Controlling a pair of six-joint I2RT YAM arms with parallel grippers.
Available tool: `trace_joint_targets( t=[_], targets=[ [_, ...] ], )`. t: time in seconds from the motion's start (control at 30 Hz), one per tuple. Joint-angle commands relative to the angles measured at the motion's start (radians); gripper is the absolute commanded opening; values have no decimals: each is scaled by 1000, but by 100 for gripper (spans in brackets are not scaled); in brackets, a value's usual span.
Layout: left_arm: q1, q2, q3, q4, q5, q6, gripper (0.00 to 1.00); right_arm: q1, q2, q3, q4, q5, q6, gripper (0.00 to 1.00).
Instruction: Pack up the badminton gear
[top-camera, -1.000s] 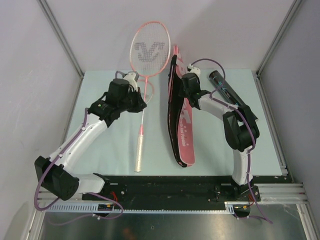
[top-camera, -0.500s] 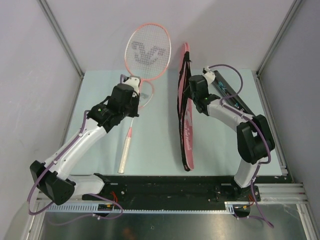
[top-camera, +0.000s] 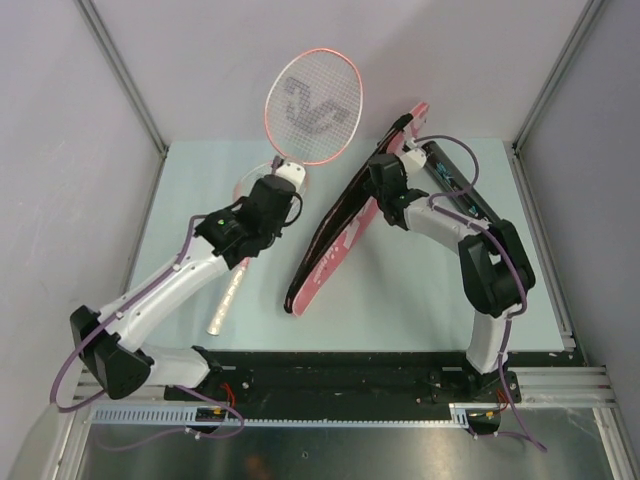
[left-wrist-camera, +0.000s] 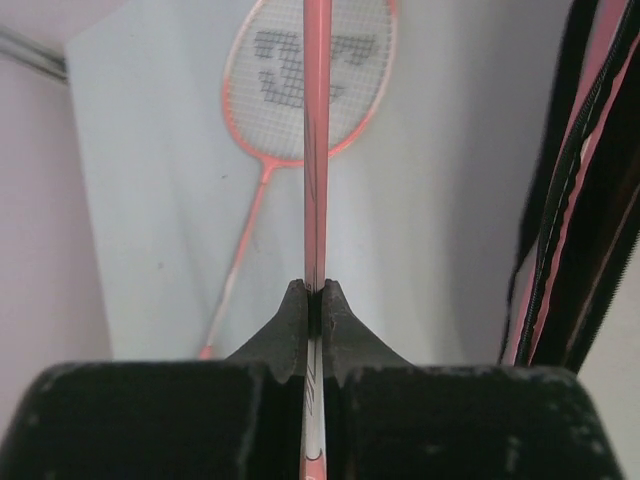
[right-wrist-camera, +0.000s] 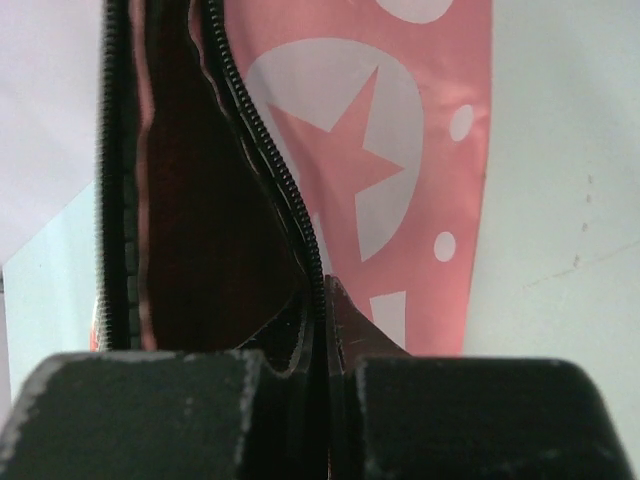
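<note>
Grey walls and aluminium rails enclose a pale green surface. The left tool is clenched on the thin shaft of the racket. The racket's head stands raised toward the far wall and its white grip slants down near the surface. The right tool is clenched on the zip edge of the pink cover, holding it on edge with the dark lining showing; its narrow end lies toward the front. The black tube lies beside the right arm at the far right. No shuttlecocks are visible. Judgement: the step in hand is feeding the racket into the cover. Recommended: hold the zip edge taut so the mouth gapes, turn the frame parallel with the opening, lead the head toward the cover's wide far end, and avoid catching strings on the zip teeth
</note>
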Motion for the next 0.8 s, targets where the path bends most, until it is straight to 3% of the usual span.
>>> trace_joint_targets(
  t=[0.0,0.37,0.77],
  targets=[
    [-35,16,-8,30,-243,64,1,-26,52,37,148,-103,-45,0],
    [-158,126,-75,45,-471,87,0,-73,103,37,248,-257,-73,0],
    [-181,215,-151,51,-556,139,0,-63,48,30,231,-153,-28,0]
  ],
)
